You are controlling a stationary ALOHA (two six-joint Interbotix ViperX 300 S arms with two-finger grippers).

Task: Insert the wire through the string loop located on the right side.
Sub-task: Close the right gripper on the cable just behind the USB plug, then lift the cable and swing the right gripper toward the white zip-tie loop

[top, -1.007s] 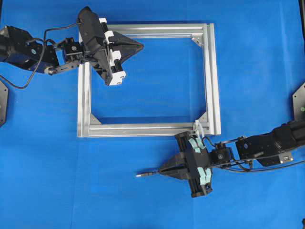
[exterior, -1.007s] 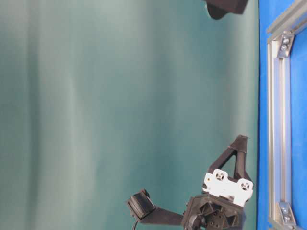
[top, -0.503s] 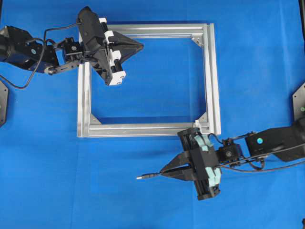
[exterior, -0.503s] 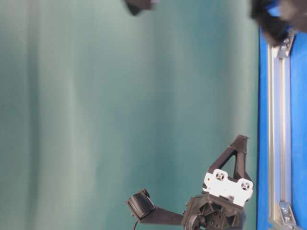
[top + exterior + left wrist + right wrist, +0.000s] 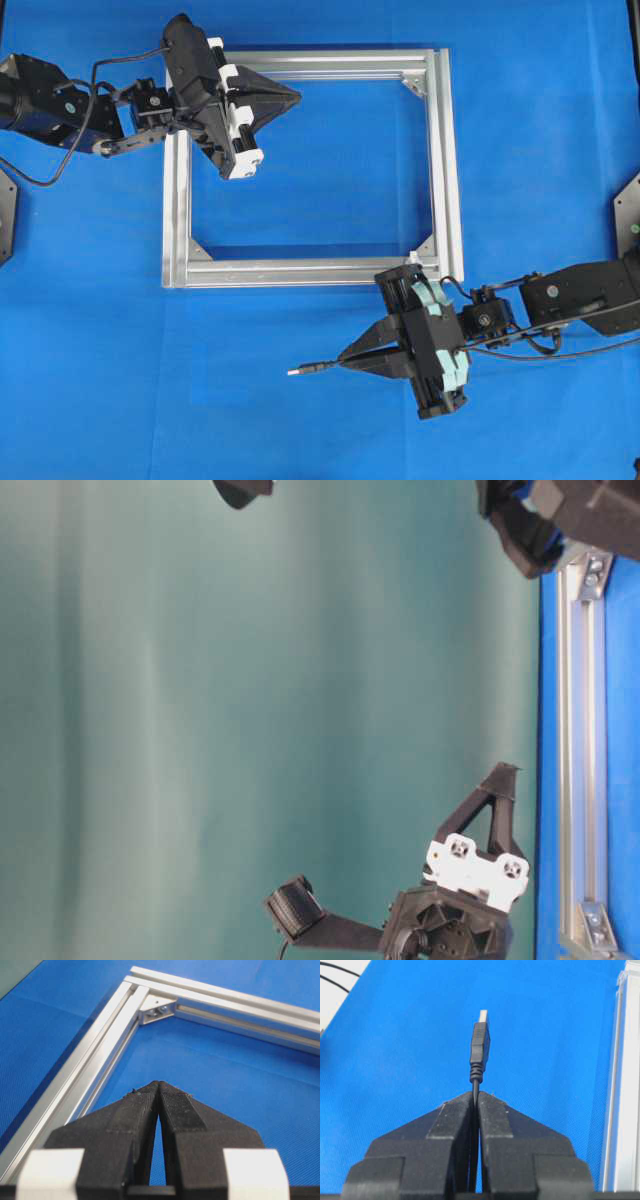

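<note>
My right gripper (image 5: 342, 360) is shut on the wire, just below the aluminium frame's (image 5: 310, 65) lower right corner, pointing left. The wire's plug (image 5: 305, 369) sticks out past the fingertips, above the blue mat. In the right wrist view the thin black wire runs between the closed pads (image 5: 460, 1110) and ends in the plug (image 5: 480, 1045). A small whitish bit at the frame corner (image 5: 413, 260) looks like the string loop; the gripper's body hides most of it. My left gripper (image 5: 298, 97) is shut and empty over the frame's upper left corner, as the left wrist view (image 5: 159, 1084) confirms.
The square frame lies on a blue mat, with its bars showing in the left wrist view (image 5: 100, 1060) and the right wrist view (image 5: 625, 1085). Black arm cables (image 5: 560, 350) trail right of the right gripper. The left gripper (image 5: 498, 775) shows in the table-level view.
My right gripper has moved up, carrying the wire. The left arm has stayed still.
</note>
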